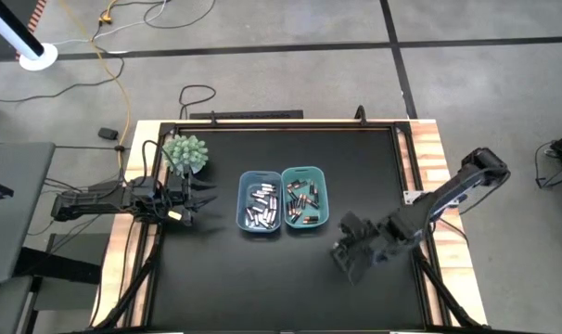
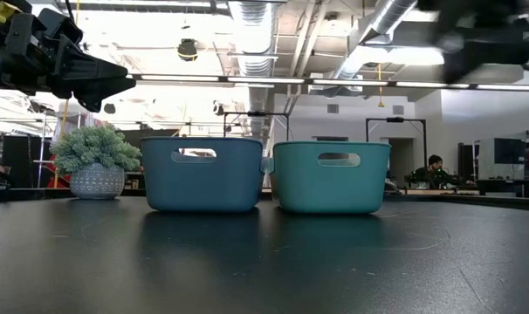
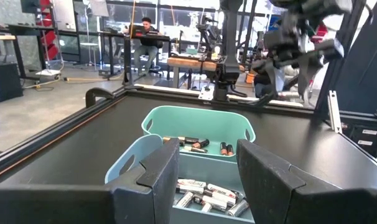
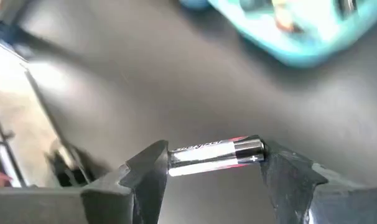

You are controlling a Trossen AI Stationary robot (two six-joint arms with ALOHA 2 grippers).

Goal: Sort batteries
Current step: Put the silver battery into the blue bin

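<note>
R gripper (image 4: 216, 163) fingers clamp a silvery battery (image 4: 214, 153) above the bench; next, carry to silver bin (image 1: 260, 202). L gripper (image 3: 207, 180) fingers partly open, empty.

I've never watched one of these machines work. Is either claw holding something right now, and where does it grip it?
The right gripper pinches a silvery battery by its two ends. The left gripper is open and empty.

My right gripper (image 4: 214, 163) hangs above the table, wrist tilted, its two dark fingers (image 4: 148, 171) clamped end to end on a silvery-white cylindrical battery (image 4: 216, 154). My left gripper (image 3: 208, 171) hovers level, its dark fingers (image 3: 160, 171) parted with nothing between them.
</note>
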